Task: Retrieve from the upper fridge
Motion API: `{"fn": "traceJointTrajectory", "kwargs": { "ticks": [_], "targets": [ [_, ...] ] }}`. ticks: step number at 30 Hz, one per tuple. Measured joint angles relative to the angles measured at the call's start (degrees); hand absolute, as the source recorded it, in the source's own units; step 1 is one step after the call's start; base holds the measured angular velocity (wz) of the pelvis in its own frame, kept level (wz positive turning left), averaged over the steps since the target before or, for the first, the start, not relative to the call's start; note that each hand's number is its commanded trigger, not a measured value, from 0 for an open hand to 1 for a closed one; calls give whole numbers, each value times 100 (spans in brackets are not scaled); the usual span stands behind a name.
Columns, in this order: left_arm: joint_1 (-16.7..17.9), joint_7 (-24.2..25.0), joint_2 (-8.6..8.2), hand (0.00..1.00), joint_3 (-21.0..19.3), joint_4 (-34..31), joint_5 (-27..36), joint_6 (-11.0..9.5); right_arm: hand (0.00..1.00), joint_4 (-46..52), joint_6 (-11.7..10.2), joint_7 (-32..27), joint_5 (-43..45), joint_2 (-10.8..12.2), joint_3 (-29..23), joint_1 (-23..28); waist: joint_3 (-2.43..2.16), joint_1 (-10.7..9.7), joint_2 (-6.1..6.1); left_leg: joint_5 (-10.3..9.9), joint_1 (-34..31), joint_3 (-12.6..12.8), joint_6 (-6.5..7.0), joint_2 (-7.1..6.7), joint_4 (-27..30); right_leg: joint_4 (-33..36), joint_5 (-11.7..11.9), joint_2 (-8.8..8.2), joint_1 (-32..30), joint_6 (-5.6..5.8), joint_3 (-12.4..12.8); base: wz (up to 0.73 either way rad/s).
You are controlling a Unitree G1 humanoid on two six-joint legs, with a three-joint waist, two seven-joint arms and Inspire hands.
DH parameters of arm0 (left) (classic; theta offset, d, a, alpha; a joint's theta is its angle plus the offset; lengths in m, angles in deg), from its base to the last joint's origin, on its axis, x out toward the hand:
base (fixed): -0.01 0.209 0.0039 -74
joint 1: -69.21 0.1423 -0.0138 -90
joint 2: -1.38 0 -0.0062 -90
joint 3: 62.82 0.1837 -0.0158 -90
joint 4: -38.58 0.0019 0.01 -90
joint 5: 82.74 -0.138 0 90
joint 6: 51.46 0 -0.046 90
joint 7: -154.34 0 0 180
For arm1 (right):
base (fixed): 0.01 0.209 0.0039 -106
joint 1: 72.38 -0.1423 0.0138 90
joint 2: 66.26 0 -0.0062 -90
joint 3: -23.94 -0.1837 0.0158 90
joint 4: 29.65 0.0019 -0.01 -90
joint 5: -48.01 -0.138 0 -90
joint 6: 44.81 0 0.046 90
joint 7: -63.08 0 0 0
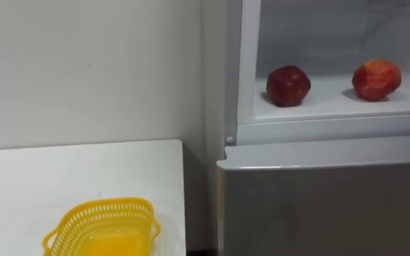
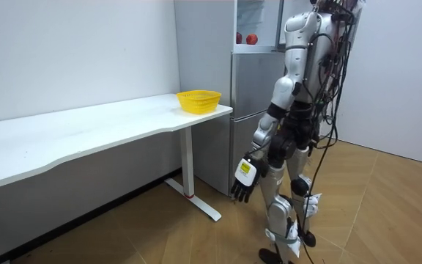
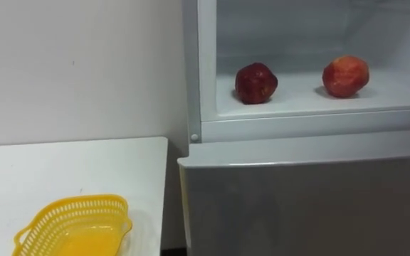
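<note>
**Q:** So where's the stuff you're supposed to be grabbing?

**A:** I'm looking into the white upper fridge compartment (image 1: 333, 110), which is standing open. A dark red round apple (image 1: 287, 86) is sitting on its shelf at about 1 o'clock in my view. A lighter red round apple (image 1: 376, 79) is sitting at 2 o'clock, well apart from the first. Both are resting on the shelf floor and nothing is touching them.

**Q:** And your hand, is it holding anything?

**A:** Nope. In the room view I'm standing upright facing the fridge. My left hand (image 2: 245, 178) is hanging down beside my thigh with its fingers loose and relaxed, gripping nothing.

**Q:** What else is around?

**A:** A yellow plastic mesh basket (image 1: 102, 227) is sitting at 7 o'clock near the end of the white table top (image 1: 48, 171). The grey lower fridge door (image 1: 326, 206) is showing at 5 o'clock, right beside the table.
</note>
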Motion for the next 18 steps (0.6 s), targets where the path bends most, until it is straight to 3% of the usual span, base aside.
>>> {"fn": "traceJointTrajectory", "kwargs": {
  "ticks": [3,6,10,13,18],
  "targets": [
    [-17,12,-34,0,9,-3,0,-138,0,470,-124,-145,52,8,11,56,1,-5,43,0,3,154,0,9,2,69,3,14,-117,-2,151,-26],
    [-35,-4,-30,0,10,-2,9,-144,0,1189,-213,-314,101,59,24,280,-7,-50,22,0,-5,181,0,13,-19,97,13,23,-192,-5,223,-18],
    [-27,-110,-1,0,135,-18,10,-232,0,2962,-216,-677,-100,212,34,643,-9,-183,-9,1,-4,229,0,21,-75,125,34,23,-230,-3,229,-5],
    [-31,-224,-12,0,142,-26,9,-400,0,4098,-394,-922,72,318,44,830,-49,-183,0,1,20,241,0,24,-69,87,61,32,-218,-2,234,-2],
    [-24,-359,-69,0,226,-19,75,-584,0,6177,-499,-1403,593,359,165,944,-41,-142,43,1,-30,309,1,27,-70,166,74,45,-317,0,326,-8]
  ]
}}
